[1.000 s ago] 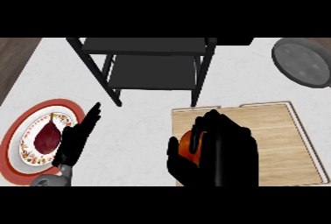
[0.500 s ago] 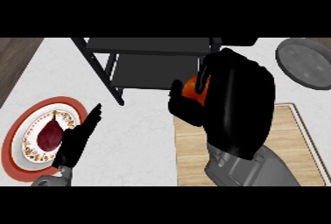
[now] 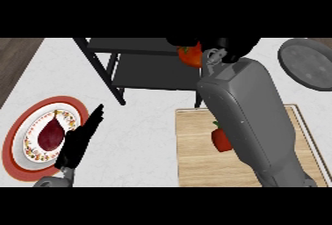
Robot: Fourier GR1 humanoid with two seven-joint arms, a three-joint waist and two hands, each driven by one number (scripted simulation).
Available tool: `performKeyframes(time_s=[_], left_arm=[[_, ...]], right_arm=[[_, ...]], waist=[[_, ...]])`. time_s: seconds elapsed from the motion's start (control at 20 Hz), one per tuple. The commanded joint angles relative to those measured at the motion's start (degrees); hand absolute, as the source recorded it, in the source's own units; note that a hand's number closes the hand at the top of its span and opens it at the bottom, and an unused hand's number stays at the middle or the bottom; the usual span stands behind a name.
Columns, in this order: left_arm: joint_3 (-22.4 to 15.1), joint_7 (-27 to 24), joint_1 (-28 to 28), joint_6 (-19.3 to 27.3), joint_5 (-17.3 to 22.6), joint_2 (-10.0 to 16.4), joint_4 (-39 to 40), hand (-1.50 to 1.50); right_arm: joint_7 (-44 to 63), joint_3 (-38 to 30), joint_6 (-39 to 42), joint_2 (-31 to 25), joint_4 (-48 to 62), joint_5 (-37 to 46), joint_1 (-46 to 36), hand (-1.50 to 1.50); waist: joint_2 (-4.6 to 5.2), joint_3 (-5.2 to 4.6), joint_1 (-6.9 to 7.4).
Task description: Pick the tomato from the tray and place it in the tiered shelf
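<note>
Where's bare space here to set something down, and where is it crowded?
Bare counter lies between the plate and the tray, below the tiered shelf; the tray's near-left corner is bare. Crowded: the shelf's right side, where the right hand holds the tomato, and mid-tray, with the forearm over a red vegetable. The left hand rests at the plate's edge.
</note>
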Motion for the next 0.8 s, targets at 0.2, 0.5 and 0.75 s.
performKeyframes(time_s=[0.2, 0.5, 0.75], left_arm=[[1.90, -0.79, -0.39, -2.60, 1.00, 1.29, 1.33, 0.00], [0.24, 0.28, 1.04, -1.44, -0.31, 0.05, -2.53, 0.00], [-0.16, 2.22, -1.53, -1.55, 0.02, -1.21, -2.31, 0.00]], right_arm=[[-6.17, -7.49, -9.04, 0.12, 25.27, -1.73, -10.30, 1.50], [-10.44, -11.15, -13.55, -0.03, 39.43, -3.48, -13.30, 1.50], [-15.55, -17.22, -20.10, 0.02, 40.66, -13.06, -13.40, 1.50]], waist=[[0.32, 0.11, 0.20], [0.58, 0.12, 1.20], [1.26, 0.21, 2.51]])
